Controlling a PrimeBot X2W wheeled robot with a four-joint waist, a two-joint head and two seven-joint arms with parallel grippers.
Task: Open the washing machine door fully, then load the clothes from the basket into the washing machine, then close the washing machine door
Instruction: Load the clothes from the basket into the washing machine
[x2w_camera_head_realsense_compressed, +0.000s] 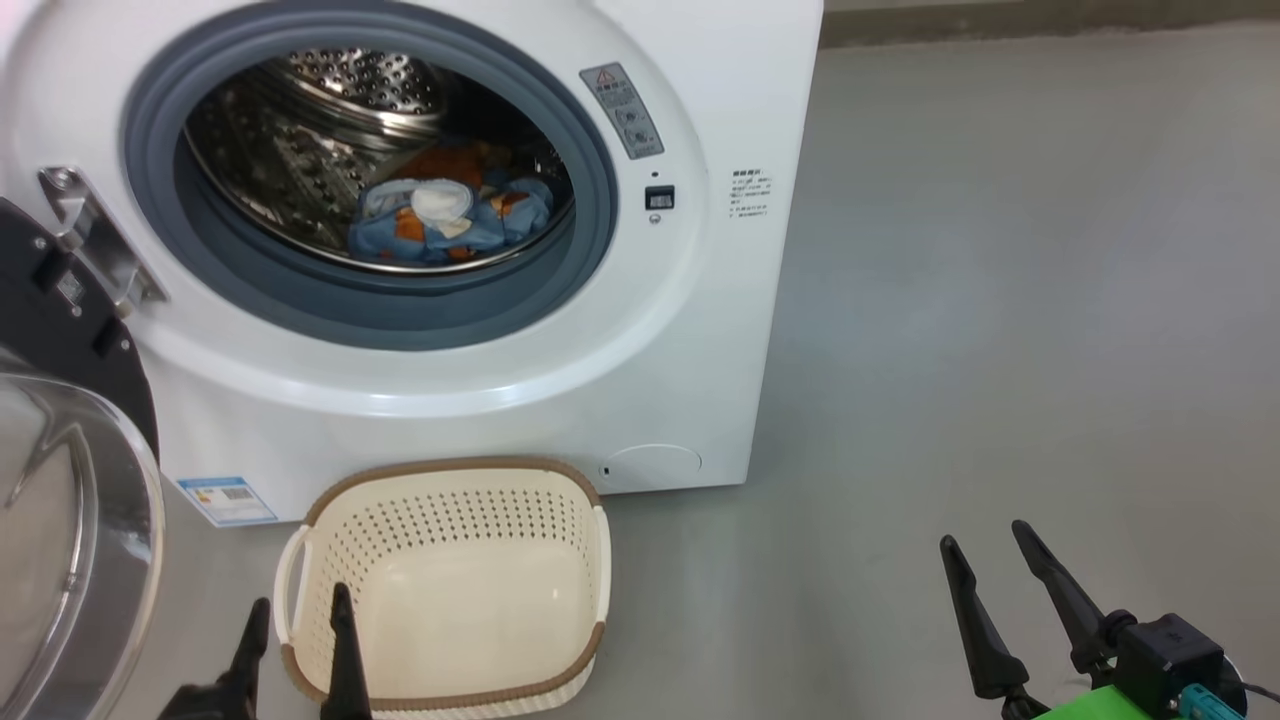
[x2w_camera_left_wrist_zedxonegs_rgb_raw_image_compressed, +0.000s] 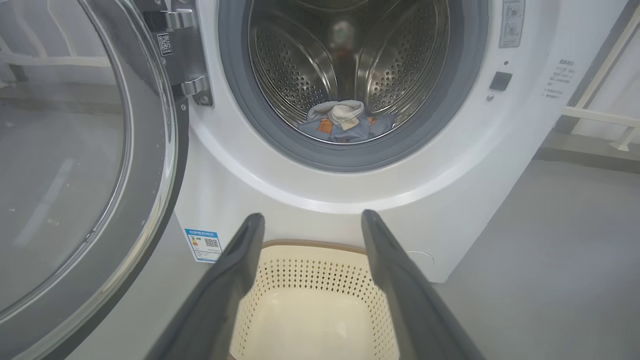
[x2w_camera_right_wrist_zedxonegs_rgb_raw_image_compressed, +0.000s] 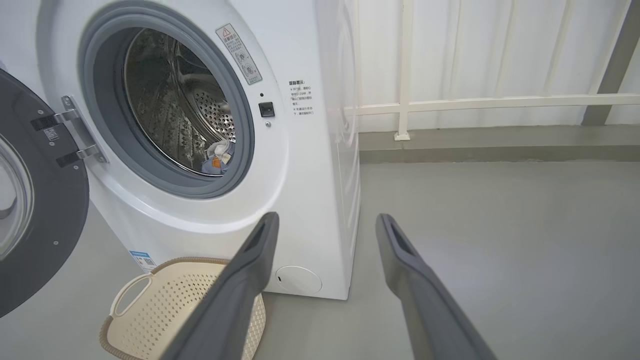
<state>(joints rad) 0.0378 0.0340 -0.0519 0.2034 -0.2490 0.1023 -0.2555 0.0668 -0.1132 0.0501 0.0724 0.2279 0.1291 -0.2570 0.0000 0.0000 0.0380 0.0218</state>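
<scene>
The white washing machine (x2w_camera_head_realsense_compressed: 560, 380) stands with its door (x2w_camera_head_realsense_compressed: 70, 520) swung wide to the left on its hinge. The clothes (x2w_camera_head_realsense_compressed: 450, 215), blue with orange patches and a cream piece on top, lie at the bottom of the steel drum. They appear again as the clothes (x2w_camera_left_wrist_zedxonegs_rgb_raw_image_compressed: 345, 122) in the left wrist view and the clothes (x2w_camera_right_wrist_zedxonegs_rgb_raw_image_compressed: 218, 157) in the right wrist view. The cream basket (x2w_camera_head_realsense_compressed: 450, 590) sits on the floor before the machine with nothing in it. My left gripper (x2w_camera_head_realsense_compressed: 300, 605) hangs open over the basket's near left corner. My right gripper (x2w_camera_head_realsense_compressed: 985, 535) stands open and unladen over the floor to the right.
Grey floor (x2w_camera_head_realsense_compressed: 1000, 300) stretches to the right of the machine. A white railing (x2w_camera_right_wrist_zedxonegs_rgb_raw_image_compressed: 475, 102) and a low kerb run along the wall behind it. The open door (x2w_camera_left_wrist_zedxonegs_rgb_raw_image_compressed: 85, 175) takes up the space left of the basket.
</scene>
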